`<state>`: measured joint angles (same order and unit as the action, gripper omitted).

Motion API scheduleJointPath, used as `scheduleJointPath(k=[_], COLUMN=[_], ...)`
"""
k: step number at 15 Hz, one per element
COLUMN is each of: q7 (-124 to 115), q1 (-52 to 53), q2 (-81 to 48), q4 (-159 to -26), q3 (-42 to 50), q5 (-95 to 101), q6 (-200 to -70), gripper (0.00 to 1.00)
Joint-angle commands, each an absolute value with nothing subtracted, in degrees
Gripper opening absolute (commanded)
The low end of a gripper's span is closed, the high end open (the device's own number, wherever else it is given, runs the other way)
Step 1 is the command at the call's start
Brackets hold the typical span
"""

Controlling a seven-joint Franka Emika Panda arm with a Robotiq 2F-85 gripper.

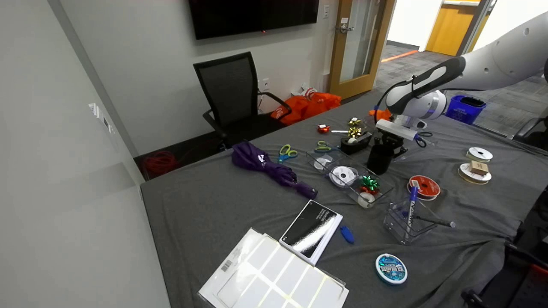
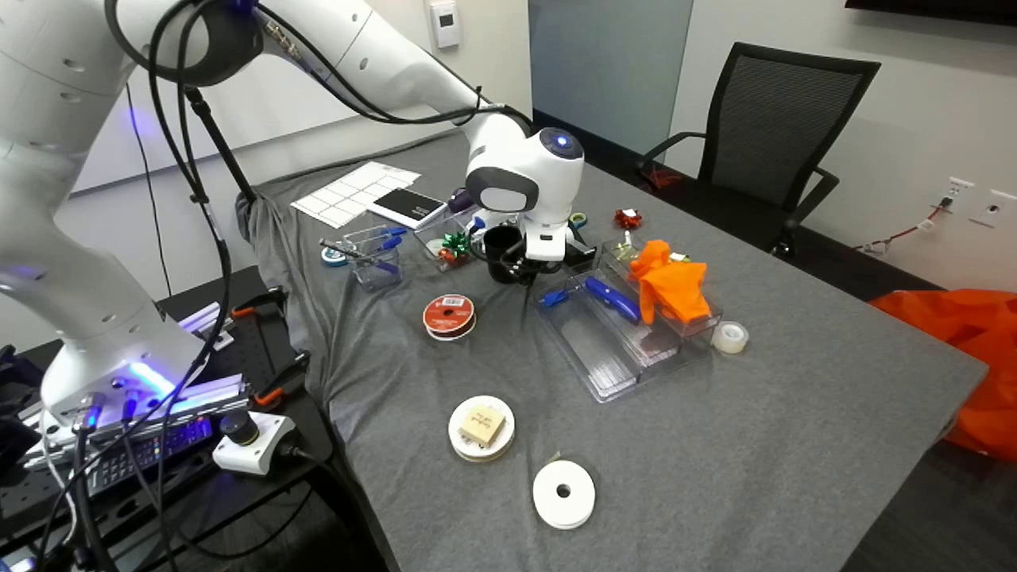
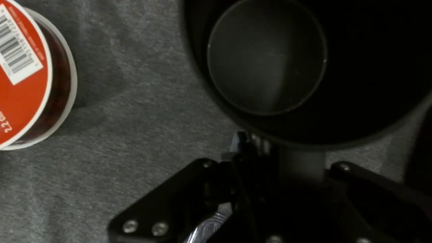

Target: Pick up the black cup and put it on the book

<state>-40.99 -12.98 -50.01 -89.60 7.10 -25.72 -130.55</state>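
Wrist view: in shadow, the gripper (image 3: 275, 158) is clamped on the wall of the mouth-up black cup (image 3: 297, 74) on the tabletop (image 3: 135, 135), presumably for an upright carry to the book (image 1: 311, 232).

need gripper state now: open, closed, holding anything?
Gripper: right by the black cup; closed on its wall and holding it.
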Motion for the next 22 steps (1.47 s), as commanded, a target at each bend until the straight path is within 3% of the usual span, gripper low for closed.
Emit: scheduleJointPath(k=[1, 13, 14, 21, 22], q7=[-39.02, -44.28, -42.11, -44.27, -44.42], q1=[-13.86, -11.76, -13.02, -11.51, -10.84], q2=[-45.42, -23.83, -29.48, -25.76, -25.33], q4=[-93.31, -103.43, -98.65, -101.97, -102.83], q3=[6.84, 8.32, 8.21, 8.43, 8.53], q5=[-26.59, -25.88, -26.12, -25.95, -25.08], q6=[-129.81, -120.56, -121.88, -121.11, -121.99], gripper=[0.05, 0.05, 0.19, 0.19, 0.05])
